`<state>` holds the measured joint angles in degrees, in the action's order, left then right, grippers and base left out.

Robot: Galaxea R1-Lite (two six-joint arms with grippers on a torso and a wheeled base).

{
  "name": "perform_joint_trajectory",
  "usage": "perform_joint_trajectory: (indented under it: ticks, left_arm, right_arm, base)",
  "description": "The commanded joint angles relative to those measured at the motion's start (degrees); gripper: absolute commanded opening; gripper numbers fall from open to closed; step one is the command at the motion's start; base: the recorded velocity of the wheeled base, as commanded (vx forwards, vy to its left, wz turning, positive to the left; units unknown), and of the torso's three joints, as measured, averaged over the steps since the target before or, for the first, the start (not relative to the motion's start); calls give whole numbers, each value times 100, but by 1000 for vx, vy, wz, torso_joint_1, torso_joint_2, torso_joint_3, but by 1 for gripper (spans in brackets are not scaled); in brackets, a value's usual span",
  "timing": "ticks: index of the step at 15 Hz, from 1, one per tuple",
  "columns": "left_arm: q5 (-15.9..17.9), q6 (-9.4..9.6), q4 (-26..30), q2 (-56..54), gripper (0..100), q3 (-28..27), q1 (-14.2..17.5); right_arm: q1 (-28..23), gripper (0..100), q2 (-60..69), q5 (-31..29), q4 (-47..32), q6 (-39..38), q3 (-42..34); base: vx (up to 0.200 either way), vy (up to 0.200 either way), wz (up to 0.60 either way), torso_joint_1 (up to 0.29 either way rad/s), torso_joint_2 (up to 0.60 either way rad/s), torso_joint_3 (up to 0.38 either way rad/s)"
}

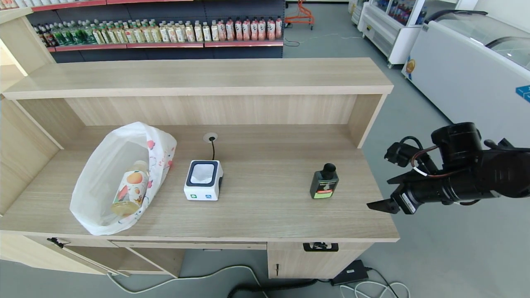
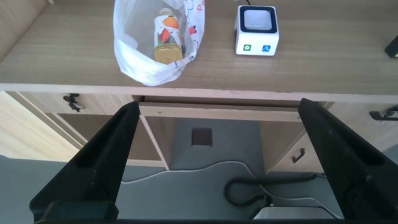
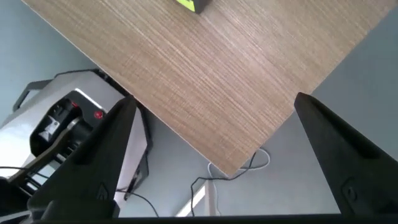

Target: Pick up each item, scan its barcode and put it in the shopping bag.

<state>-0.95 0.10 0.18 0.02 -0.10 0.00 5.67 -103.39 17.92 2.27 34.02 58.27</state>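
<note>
The dark bottle stands upright near the counter's right end, and the right gripper, spread wide just off that edge, could topple it by nudging its narrow cap before closing on the body.

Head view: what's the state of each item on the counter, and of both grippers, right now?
Shopping bag, open, lying on the counter, one bottle inside.
Fruit-label bottle, in the bag, tilted.
Scanner, upright, window facing up, nothing over it.
Dark bottle, standing upright, cap on, not yet bagged.
Left gripper, fingers open, empty.
Right gripper, fingers open, empty, beside the counter's right end.
</note>
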Motion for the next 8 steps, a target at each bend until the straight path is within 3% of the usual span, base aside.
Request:
perform_joint_trajectory:
  ticks: [1,8]
  left_arm:
    - [-2,-1,-1,-2,100,1,0]
    - [-2,-1,-1,-2,100,1,0]
  right_arm:
    - [189,100,-322,10,142,-1,193]
    - [646,100,-823,-8,784,-10,360]
  base:
    - [0,0,0,0,0,0]
    - [0,0,0,0,0,0]
